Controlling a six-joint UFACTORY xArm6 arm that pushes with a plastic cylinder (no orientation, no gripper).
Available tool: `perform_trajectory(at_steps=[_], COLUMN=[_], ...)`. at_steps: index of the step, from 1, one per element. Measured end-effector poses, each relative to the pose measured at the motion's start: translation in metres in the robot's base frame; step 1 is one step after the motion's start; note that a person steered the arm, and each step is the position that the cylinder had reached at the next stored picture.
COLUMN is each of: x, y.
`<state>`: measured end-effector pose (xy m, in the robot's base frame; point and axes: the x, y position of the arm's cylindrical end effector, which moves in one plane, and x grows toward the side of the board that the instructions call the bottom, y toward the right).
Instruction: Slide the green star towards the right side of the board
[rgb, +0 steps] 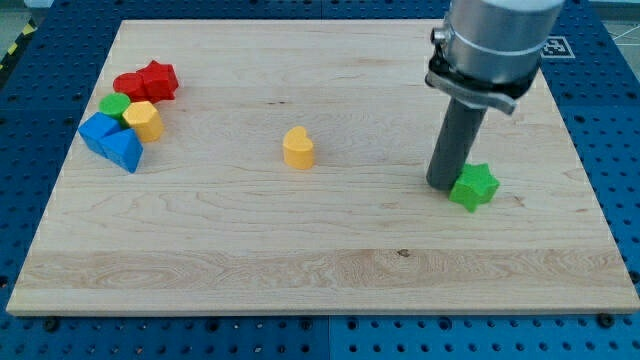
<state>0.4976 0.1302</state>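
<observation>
Green star (474, 186) sat touching the right of the rod's tip (444, 186), probably light, rigid and prone to spinning if pushed off-centre; no pincer existed.

So the surroundings are pretty plain: a light wooden board (300, 250) with visible grain and a few small dark knots sits on a blue table (30, 335) dotted with rows of small holes. The blue surface shows on all sides of the board. Top left corner has a bit of yellow-and-black striped tape (14, 48). Top right there's a piece of a black-and-white square marker (556, 45). Light is soft and even, only faint shadows.
</observation>
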Motion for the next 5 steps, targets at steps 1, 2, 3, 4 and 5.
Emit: perform_trajectory(at_steps=[1,2,3,4,5], x=[0.026,0.033,0.030,0.030,0.017], y=[0.010,0.024,0.027,0.005,-0.003])
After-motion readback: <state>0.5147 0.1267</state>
